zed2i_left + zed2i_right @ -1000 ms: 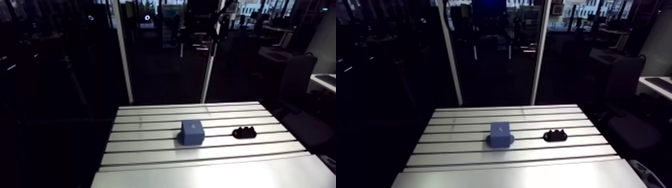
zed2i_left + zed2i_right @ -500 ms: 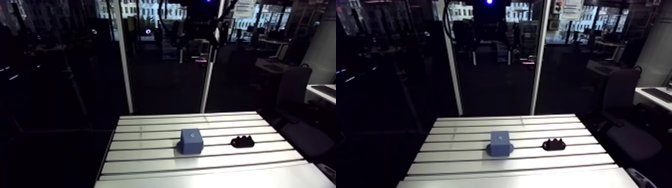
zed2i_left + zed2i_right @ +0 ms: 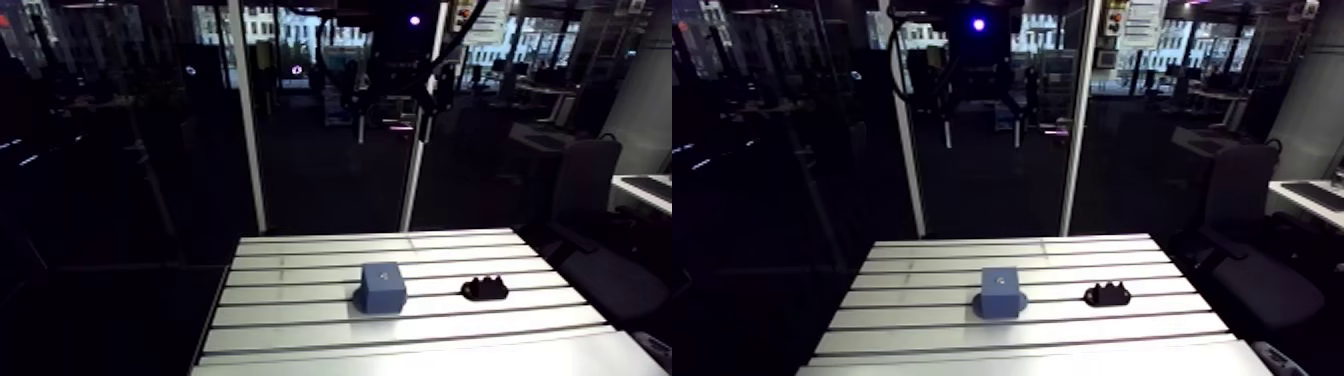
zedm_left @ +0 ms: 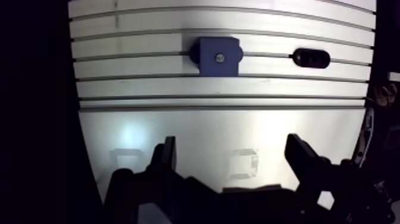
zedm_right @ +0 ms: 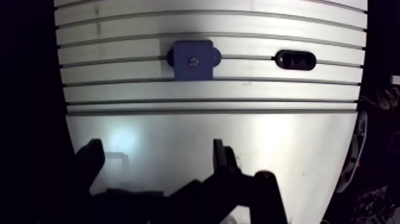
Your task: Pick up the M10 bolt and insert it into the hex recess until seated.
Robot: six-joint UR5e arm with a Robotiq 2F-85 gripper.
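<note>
We see the pincer with its two fingers spread wide and nothing between them, hanging over the smooth near part of the desk. Well ahead of it, on the slotted part, a blue block stands astride one slot. It is square-topped, with a small rounded lug on either side and a small pale spot in the middle of its top. On the same slot, apart from the block and to its right in the arm view, lies a low black piece, oval from above, with bumps along its top. We cannot tell where the bolt is: it may sit in the black piece or be the spot on the block.
</note>
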